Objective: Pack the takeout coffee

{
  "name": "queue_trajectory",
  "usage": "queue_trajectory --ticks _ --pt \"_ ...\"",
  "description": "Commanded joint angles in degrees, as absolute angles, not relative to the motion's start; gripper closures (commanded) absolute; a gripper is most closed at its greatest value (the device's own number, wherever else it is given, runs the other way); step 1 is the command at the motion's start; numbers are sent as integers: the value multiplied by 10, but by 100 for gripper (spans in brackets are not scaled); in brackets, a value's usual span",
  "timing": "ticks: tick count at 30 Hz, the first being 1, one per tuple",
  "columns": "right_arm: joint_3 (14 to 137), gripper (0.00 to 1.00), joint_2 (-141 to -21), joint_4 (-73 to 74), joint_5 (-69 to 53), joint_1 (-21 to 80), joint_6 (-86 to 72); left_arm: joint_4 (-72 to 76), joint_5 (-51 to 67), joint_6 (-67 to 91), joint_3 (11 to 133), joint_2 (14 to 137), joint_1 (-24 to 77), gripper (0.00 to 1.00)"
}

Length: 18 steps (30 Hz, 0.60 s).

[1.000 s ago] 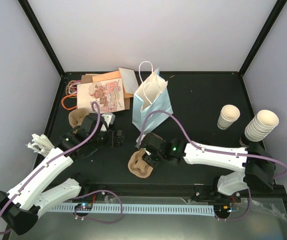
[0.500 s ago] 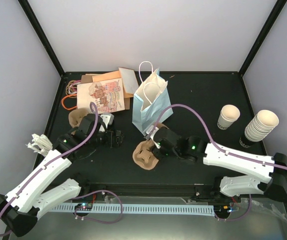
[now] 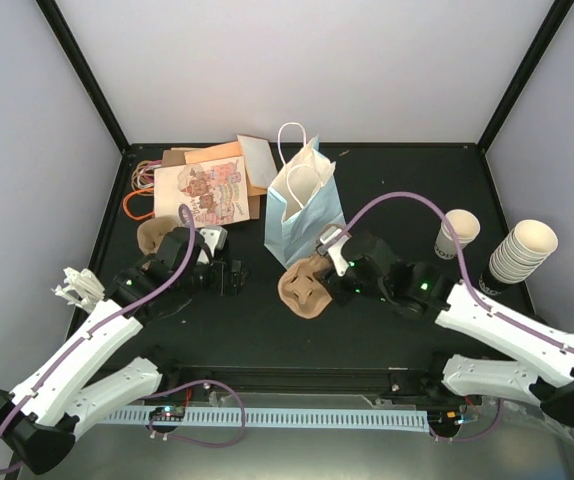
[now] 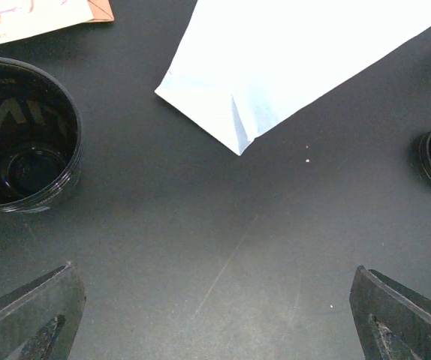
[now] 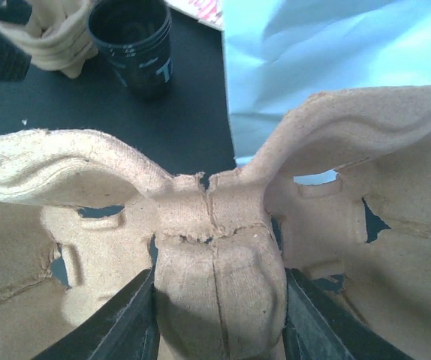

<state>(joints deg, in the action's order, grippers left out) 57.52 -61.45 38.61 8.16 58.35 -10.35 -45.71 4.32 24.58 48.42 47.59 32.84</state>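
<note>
Right hand [image 5: 219, 307] clamps carrier [image 3: 302, 290] at its centre post; left hand [image 4: 215, 319] stands wide. Carrier is probably light, crushable pulp: grip gently.

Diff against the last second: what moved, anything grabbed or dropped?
The right gripper, shut on the pulp carrier, carried it away from the arm bases and slightly rightward, up beside the blue bag. Nothing was grabbed or released. The open left gripper, the bag and the cup stack stayed put.
</note>
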Motion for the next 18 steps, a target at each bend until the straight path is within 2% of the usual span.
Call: queue_trajectory --ticks 1,6,12,18 --pt "600 56 -576 386 30 544 -103 -458 48 241 512 467 323 1" --pt "631 57 -552 403 -5 492 -105 -437 58 243 517 473 323 1" --pt "676 57 -534 414 -89 372 -118 -381 93 238 540 488 323 1" --pt "772 57 -570 429 -154 286 -133 -324 116 214 616 546 323 2"
